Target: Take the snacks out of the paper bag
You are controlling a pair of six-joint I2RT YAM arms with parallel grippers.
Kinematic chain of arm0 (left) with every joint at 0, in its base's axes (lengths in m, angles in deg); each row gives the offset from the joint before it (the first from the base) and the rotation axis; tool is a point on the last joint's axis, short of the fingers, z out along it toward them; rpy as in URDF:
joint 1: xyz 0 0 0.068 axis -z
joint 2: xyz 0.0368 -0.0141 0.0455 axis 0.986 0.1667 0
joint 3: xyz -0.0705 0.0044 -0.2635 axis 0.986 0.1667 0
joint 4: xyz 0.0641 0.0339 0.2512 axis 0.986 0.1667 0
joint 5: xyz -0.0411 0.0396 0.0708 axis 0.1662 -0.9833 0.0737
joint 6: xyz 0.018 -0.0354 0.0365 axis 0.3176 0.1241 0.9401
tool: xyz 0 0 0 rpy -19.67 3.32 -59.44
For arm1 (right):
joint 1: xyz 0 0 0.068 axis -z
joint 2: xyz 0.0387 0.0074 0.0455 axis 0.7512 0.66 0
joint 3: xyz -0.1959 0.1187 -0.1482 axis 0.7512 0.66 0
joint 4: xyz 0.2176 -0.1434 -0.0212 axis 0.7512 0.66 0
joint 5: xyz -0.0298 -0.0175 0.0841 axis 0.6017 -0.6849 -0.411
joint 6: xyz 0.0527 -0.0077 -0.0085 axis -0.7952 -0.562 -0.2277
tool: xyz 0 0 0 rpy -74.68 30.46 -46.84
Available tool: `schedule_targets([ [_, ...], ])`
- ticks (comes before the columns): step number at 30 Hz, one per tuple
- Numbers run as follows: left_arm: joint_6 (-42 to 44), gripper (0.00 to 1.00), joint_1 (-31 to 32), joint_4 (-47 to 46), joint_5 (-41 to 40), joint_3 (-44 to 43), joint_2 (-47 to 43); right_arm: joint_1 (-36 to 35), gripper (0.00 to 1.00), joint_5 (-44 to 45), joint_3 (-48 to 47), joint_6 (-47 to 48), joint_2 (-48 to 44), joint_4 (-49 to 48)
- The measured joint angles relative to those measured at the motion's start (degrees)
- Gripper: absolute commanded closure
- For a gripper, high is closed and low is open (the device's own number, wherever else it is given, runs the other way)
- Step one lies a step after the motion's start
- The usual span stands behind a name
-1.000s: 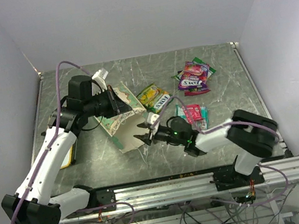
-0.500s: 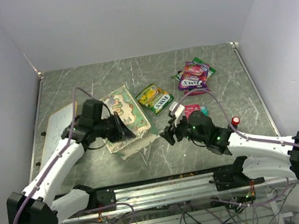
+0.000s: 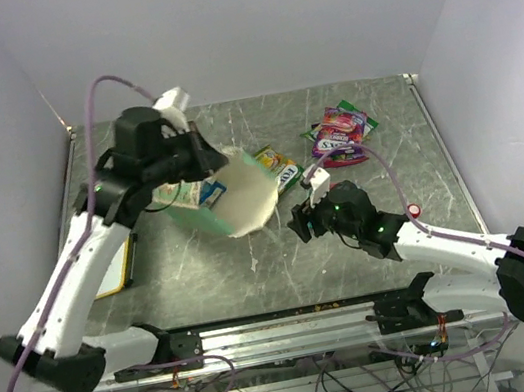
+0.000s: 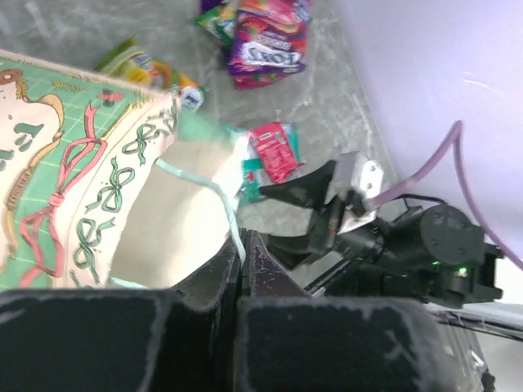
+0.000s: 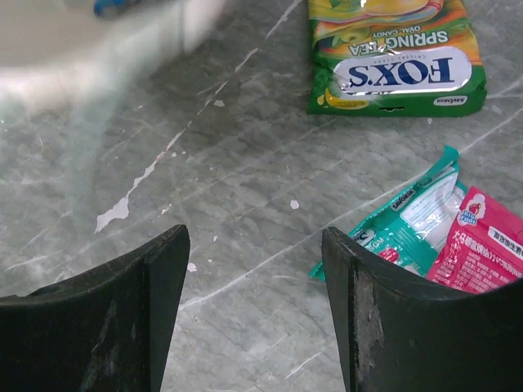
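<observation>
The paper bag (image 3: 242, 194), mint-green with a cream printed front, hangs tilted in the air over the left middle of the table. My left gripper (image 3: 207, 160) is shut on its upper edge; in the left wrist view the jaws (image 4: 241, 245) pinch the mint rim beside the tan inside (image 4: 176, 237). A yellow-green snack (image 3: 281, 168) lies partly behind the bag. Pink-purple packets (image 3: 340, 131) lie at the back right. My right gripper (image 5: 253, 237) stands open and empty low over the table, the teal-red packet (image 5: 441, 237) just right of its fingers and the yellow-green packet (image 5: 392, 65) ahead.
A wood-framed whiteboard (image 3: 124, 266) lies under my left arm at the table's left edge. A small red-topped button (image 3: 413, 212) sits beside my right forearm. White walls close in the table at the back and on both sides.
My left arm has lifted the bag off the table and raised it higher. My right gripper drew back from the bag's mouth towards the teal-red packet and opened wider.
</observation>
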Motion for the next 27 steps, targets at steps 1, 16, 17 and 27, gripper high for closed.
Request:
schedule_targets([
  [1,0.7,0.93,-1.03,-0.79,-0.74,0.94,-1.57,0.02,0.35,0.0,0.0,-0.22,-0.2,0.24],
  [16,-0.57,0.93,4.52,5.35,-6.84,15.5,-5.31,0.13,0.35,-2.64,1.49,0.7,-4.11,0.46],
  [17,-0.39,0.93,3.56,5.18,-7.63,14.64,-5.92,0.13,0.35,-2.99,1.68,1.14,-4.39,-0.02],
  [27,-6.27,0.93,2.93,0.83,-2.91,27.58,-7.61,-2.6,0.35,-10.99,4.9,11.08,-7.17,-6.36],
])
